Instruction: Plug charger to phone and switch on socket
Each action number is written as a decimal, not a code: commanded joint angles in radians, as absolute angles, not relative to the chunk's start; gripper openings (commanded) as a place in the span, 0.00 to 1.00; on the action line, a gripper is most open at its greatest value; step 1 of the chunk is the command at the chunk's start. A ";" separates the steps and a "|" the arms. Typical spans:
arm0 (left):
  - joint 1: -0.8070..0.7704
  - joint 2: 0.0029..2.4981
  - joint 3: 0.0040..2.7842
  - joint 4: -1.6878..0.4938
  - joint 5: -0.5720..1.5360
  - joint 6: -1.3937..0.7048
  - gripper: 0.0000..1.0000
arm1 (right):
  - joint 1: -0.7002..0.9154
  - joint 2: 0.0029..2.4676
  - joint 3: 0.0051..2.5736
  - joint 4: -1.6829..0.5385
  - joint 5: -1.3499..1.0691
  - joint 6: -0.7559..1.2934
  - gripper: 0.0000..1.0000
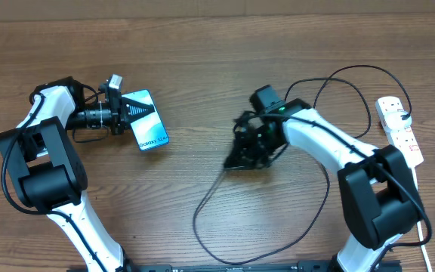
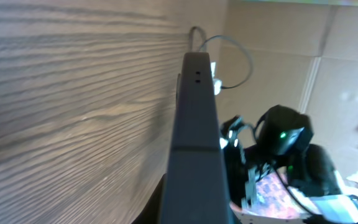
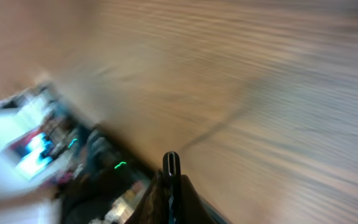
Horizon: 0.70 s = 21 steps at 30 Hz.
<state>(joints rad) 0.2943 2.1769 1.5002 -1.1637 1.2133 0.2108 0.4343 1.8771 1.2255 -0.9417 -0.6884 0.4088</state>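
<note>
I see the phone [image 1: 148,122] at left, blue screen up, held askew; the charger [image 1: 196,214] loops its thin black cable across centre; the socket [image 1: 400,128], white, lies far right.

dark "Galaxy S24" lettering on the phone's [image 1: 151,128] blue screen, no other text legible

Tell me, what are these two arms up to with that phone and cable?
The left gripper is shut on the phone, gripping it by one edge. The right gripper is pinching the connector end of the charger mid-table, well apart from the phone, so nothing is plugged into it yet. The socket lies at the table's right edge, untouched.
</note>
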 commanded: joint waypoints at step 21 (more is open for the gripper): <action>0.287 2.137 1.508 -1.172 1.140 0.176 0.04 | 0.398 1.876 1.286 -0.979 0.049 0.475 0.04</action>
<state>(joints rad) 0.2943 2.1769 1.5002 -1.1625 1.1366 0.1856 0.3943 1.8771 1.2922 -0.9955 -0.0086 0.4679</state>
